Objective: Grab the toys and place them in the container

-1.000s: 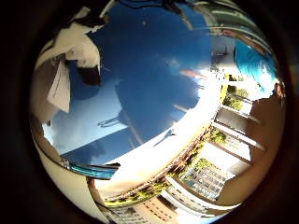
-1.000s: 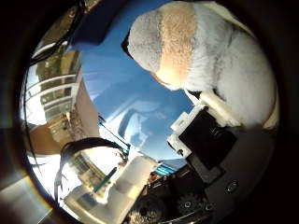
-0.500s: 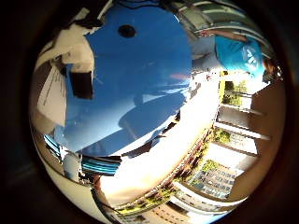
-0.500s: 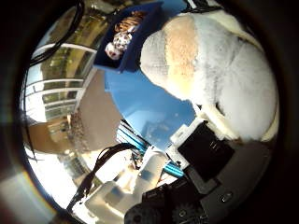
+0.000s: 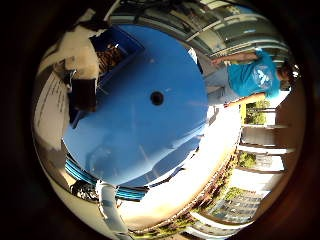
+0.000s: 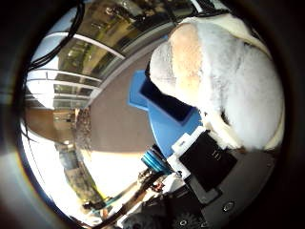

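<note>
While the plush toy (image 6: 228, 81) is filling most of the thumb-side view, just as it did half a second ago, we are seeing the scene behind it shift: the whole picture has swung, so the camera itself has moved. Earlier the blue bin showed a patterned toy inside it close above the plush; now we are looking at the blue container (image 6: 164, 102) from its outer wall, with the grey-and-cream plush pressing close against the palm and overlapping the container's rim. In the little-finger-side view the round blue table (image 5: 150, 135) is now showing far more of its top, including a dark hole (image 5: 157, 98) at its centre that sat near the view's edge before.

The hand (image 6: 205, 164) is curling its white and black parts around the plush, grasping it tight against the palm. The table is standing on a pale paved surface (image 6: 119, 129) in strong sun, with railings (image 6: 57, 86) and glazed building fronts (image 5: 235, 30) ringing the yard.

We are counting one plush toy in the hand, one blue container on the table beside the fingers, with something brown and patterned (image 5: 107, 57) lying inside it, though we cannot tell what it is, and one round table below the palm.
</note>
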Robot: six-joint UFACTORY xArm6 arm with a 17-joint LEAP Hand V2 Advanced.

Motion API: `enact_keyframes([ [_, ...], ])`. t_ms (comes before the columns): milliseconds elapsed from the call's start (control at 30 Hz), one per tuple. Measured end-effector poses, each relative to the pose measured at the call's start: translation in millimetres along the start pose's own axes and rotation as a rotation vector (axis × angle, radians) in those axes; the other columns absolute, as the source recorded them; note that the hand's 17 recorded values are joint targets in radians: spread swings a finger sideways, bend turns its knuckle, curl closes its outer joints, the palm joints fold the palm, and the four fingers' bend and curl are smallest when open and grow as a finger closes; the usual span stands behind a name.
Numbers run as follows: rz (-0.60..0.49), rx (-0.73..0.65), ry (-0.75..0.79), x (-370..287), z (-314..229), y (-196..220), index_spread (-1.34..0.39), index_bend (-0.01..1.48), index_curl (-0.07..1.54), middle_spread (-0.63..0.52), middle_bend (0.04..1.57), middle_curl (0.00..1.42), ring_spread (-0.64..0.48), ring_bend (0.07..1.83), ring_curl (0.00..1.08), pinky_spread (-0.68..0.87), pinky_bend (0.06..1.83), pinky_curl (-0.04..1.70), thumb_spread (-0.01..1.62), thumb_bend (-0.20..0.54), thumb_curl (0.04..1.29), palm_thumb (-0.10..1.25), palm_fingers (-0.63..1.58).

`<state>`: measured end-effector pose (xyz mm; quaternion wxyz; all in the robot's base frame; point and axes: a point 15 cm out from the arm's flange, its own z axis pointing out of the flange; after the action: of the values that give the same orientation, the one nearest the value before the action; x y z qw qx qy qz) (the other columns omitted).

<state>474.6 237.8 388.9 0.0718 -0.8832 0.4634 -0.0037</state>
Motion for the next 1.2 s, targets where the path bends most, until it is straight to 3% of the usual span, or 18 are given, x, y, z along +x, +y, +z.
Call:
enact_keyframes([
  [233, 0.021, 0.096, -0.028, -24, 53, -68, -0.85, 1.24, 0.28, -0.29, 1.28, 1.24, -0.09, 1.67, 0.79, 0.13, 1.69, 0.85, 1.02, -0.025, 0.96, 0.90, 0.67],
  [400, 0.046, 0.144, -0.028, -29, 84, -96, -0.84, 1.19, 0.30, -0.28, 1.28, 1.21, -0.07, 1.69, 0.77, 0.14, 1.65, 0.86, 1.07, -0.029, 0.89, 0.85, 0.58],
  [467, 0.053, 0.159, -0.026, -27, 97, -105, -0.78, 1.20, 0.32, -0.26, 1.23, 1.17, -0.04, 1.61, 0.73, 0.17, 1.61, 0.83, 1.08, -0.044, 0.86, 0.82, 0.63],
  [533, 0.058, 0.151, -0.026, -24, 104, -105, -0.66, 1.20, 0.34, -0.24, 1.10, 1.08, 0.01, 1.45, 0.68, 0.20, 1.55, 0.81, 1.08, -0.054, 0.82, 0.77, 0.47],
  [567, 0.060, 0.147, -0.026, -23, 108, -105, -0.55, 1.09, 0.32, -0.22, 0.93, 1.01, 0.05, 1.35, 0.65, 0.24, 1.52, 0.80, 1.08, -0.053, 0.78, 0.75, 0.17],
  [633, 0.054, 0.136, -0.026, -21, 116, -105, -0.46, 1.00, 0.32, -0.16, 0.72, 0.89, 0.12, 1.22, 0.61, 0.29, 1.47, 0.78, 1.08, -0.049, 0.75, 0.73, -0.17],
  [700, 0.048, 0.126, -0.025, -18, 120, -103, -0.44, 0.86, 0.27, -0.10, 0.55, 0.78, 0.17, 1.05, 0.51, 0.33, 1.38, 0.71, 1.07, -0.050, 0.71, 0.70, -0.28],
  [800, 0.036, 0.119, -0.022, -7, 123, -101, -0.45, 0.60, 0.20, -0.02, 0.32, 0.63, 0.23, 0.83, 0.39, 0.39, 1.26, 0.62, 1.07, -0.044, 0.65, 0.68, -0.27],
  [933, 0.054, 0.135, -0.021, 11, 121, -102, -0.45, 0.40, 0.17, 0.05, 0.17, 0.52, 0.27, 0.70, 0.33, 0.43, 1.15, 0.55, 1.07, -0.037, 0.58, 0.66, -0.18],
  [1200, 0.048, 0.164, -0.024, 15, 75, -93, -0.45, 0.25, 0.19, 0.09, 0.13, 0.39, 0.30, 0.57, 0.29, 0.49, 1.03, 0.46, 1.08, -0.032, 0.51, 0.67, -0.07],
])
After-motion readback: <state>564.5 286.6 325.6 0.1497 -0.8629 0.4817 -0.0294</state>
